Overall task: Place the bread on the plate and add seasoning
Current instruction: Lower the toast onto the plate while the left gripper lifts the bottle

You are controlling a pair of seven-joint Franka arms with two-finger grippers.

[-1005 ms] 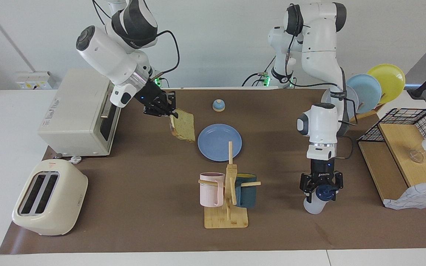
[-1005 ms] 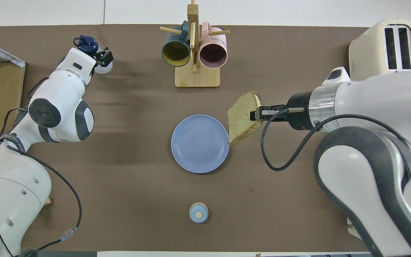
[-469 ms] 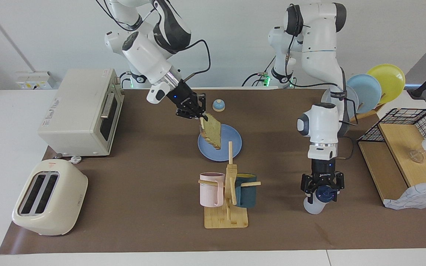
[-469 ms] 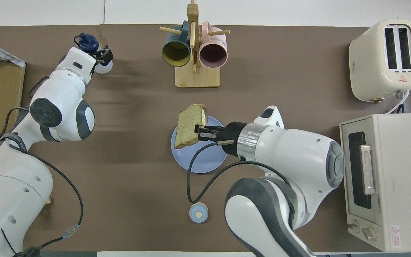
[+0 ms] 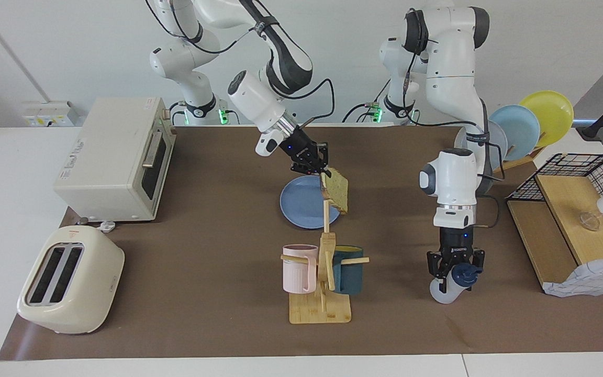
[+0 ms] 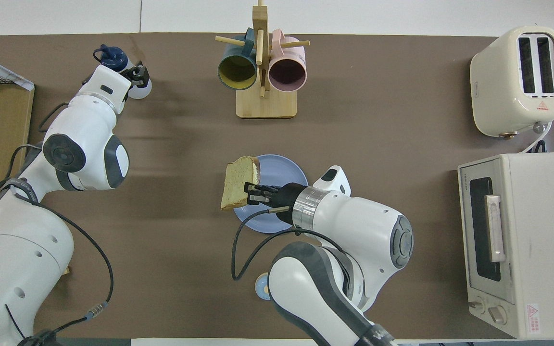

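Bread in right claw

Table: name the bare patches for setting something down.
Bare mat between the toaster and the mug rack, and between the plate and the toaster oven. Crowded around the plate, where the right gripper holds the bread.

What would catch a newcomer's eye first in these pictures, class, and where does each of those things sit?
First, the bread, pinched by the right gripper and hanging on edge over the rim of the blue plate at mid-table. Next, the left gripper around the seasoning bottle, which stands on the mat toward the left arm's end. Then the mug rack, farther from the robots than the plate.
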